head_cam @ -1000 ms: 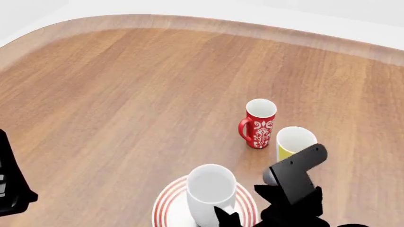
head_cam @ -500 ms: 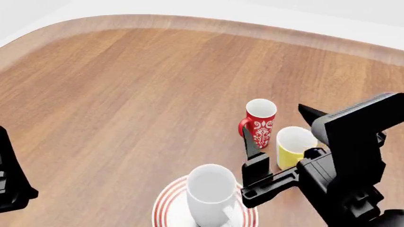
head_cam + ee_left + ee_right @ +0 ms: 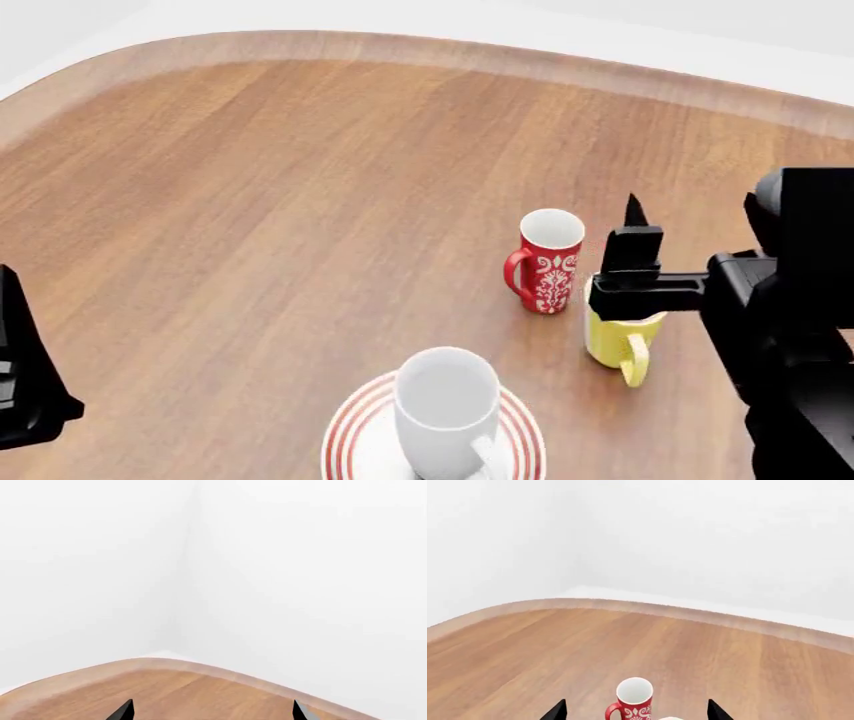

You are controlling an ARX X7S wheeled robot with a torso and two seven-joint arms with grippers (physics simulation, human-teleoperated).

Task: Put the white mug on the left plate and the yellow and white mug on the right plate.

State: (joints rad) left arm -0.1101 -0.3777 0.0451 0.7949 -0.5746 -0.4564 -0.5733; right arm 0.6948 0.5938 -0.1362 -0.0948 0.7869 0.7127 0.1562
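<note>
The large white mug point(image 3: 447, 405) stands upright on a red-ringed plate point(image 3: 350, 432) at the near edge of the head view, free of both grippers. The second plate is out of view. The small yellow and white mug point(image 3: 611, 338) stands on the table, its handle towards me. My right gripper point(image 3: 633, 250) is open and hovers over the yellow mug, hiding its mouth. In the right wrist view the right gripper point(image 3: 635, 711) is open and holds nothing. My left gripper point(image 3: 210, 712) is open and empty.
A red mug with a white floral pattern point(image 3: 550, 262) stands just left of the yellow mug; it also shows in the right wrist view point(image 3: 632, 702). The wooden table's curved far edge point(image 3: 441, 48) meets white walls. My left arm point(image 3: 24, 385) sits at the left edge.
My right arm has risen from beside the white mug and swung right and away, ending over the yellow mug. The white mug stays on its plate. The left arm has not moved.
</note>
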